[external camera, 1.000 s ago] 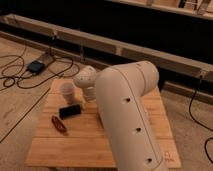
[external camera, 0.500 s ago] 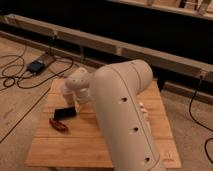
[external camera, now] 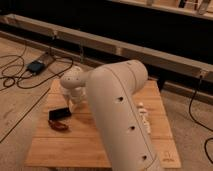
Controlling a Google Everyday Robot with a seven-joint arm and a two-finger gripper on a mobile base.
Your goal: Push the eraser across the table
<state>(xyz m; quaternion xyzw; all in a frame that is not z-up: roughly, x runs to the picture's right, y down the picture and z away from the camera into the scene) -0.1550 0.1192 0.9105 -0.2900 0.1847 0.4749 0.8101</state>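
The eraser (external camera: 59,114), a small flat black block, lies on the left part of the light wooden table (external camera: 95,145). My gripper (external camera: 75,104) hangs at the end of the big white arm (external camera: 117,110). It is low over the table, right beside the eraser's right end. I cannot tell whether it touches the eraser. The arm covers much of the table's middle and back.
A small red-brown elongated item (external camera: 59,125) lies just in front of the eraser. A whitish oblong object (external camera: 144,118) lies right of the arm. Cables and a dark box (external camera: 37,65) are on the floor to the left. A long dark rail (external camera: 125,47) runs behind the table.
The gripper has moved a little left across the table. The eraser has slid a little to the left. The red-brown item has been pushed and turned. The arm now partly hides the paper cup.
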